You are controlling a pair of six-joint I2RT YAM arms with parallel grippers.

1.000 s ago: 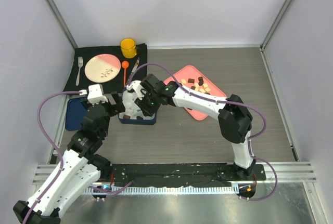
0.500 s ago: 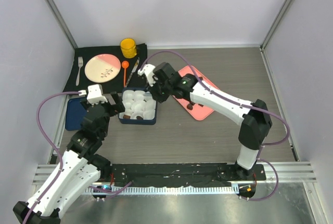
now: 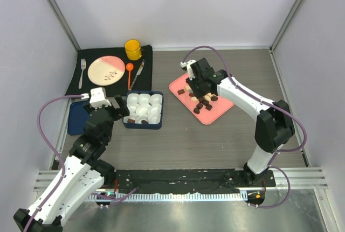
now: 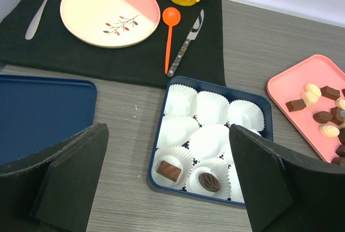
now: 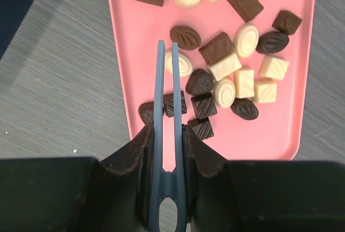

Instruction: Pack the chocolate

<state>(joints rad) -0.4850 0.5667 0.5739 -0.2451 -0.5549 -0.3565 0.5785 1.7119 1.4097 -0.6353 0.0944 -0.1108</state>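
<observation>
The right tool [image 5: 167, 135] is pinching blue tweezers [image 5: 166, 81] over chocolates [image 5: 226, 65] lying on the pink tray [image 5: 135, 43]. The left tool [image 4: 170, 181] is hanging spread wide above the blue box [image 4: 213, 84], which is holding two pieces [image 4: 169, 170].

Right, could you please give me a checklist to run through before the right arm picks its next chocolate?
1. Tweezers gripped in the right hand: ok.
2. Tweezer tips empty: ok, nothing between them.
3. Tips spread enough to take a piece: not ok, they are almost together.
4. Chocolates available on the pink tray: ok, many, some right by the tips.
5. Free paper cups in the blue box: ok, two near cups hold a piece and several others are empty.
6. Left hand out of the way: cannot tell; it is open at the box's left edge.
</observation>
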